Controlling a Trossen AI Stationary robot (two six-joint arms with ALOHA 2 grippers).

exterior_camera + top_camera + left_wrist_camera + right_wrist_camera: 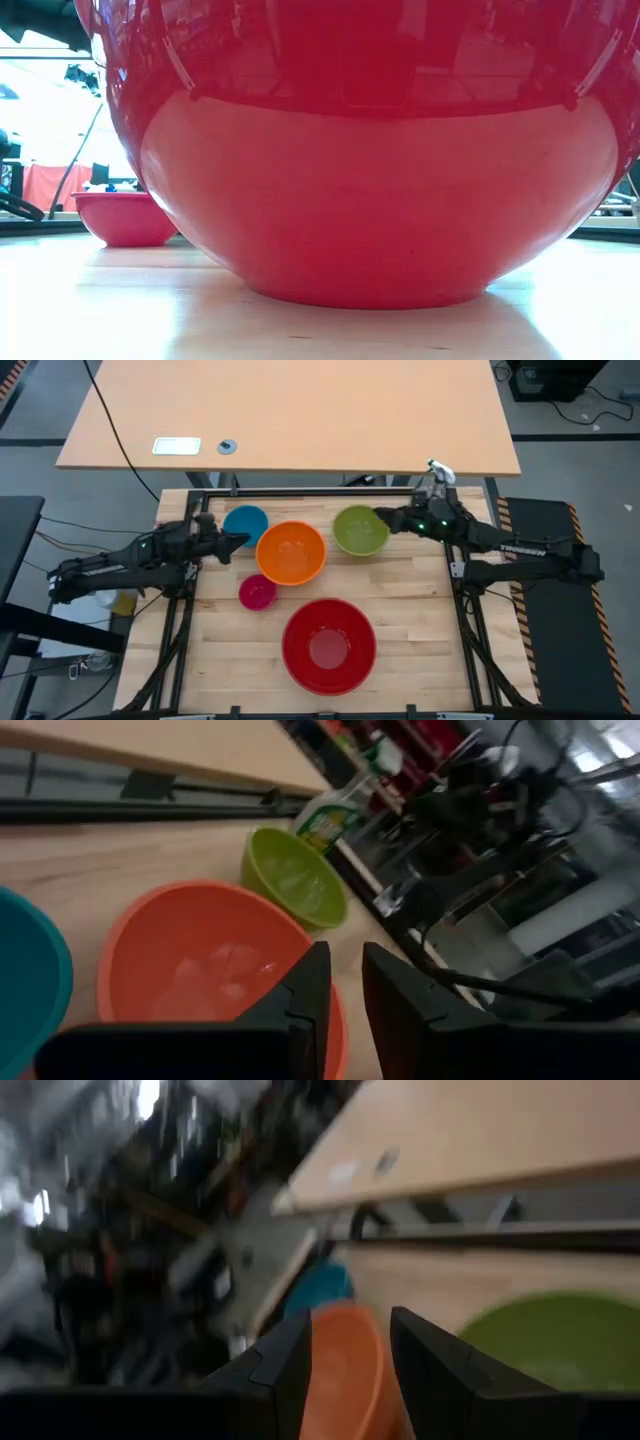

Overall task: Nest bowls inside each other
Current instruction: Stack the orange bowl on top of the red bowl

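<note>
Five bowls stand upright on their bases on the wooden table. The blue bowl [245,523], the orange bowl [291,552] and the green bowl [360,530] form a row at the far side. The small pink bowl [257,591] is nearer, and the big red bowl [329,645] is nearest and fills the low view [380,190]. My left gripper [242,540] hovers between the blue and orange bowls, narrowly open [347,985] and empty. My right gripper [381,518] hovers by the green bowl's right rim, open [350,1360] and empty.
A light wooden desk [290,410] stands beyond the table's far edge. A bottle with a green label [335,815] stands near the far right corner. Black frame rails [175,630] run along the table's sides. Bare wood lies to the right of the red bowl.
</note>
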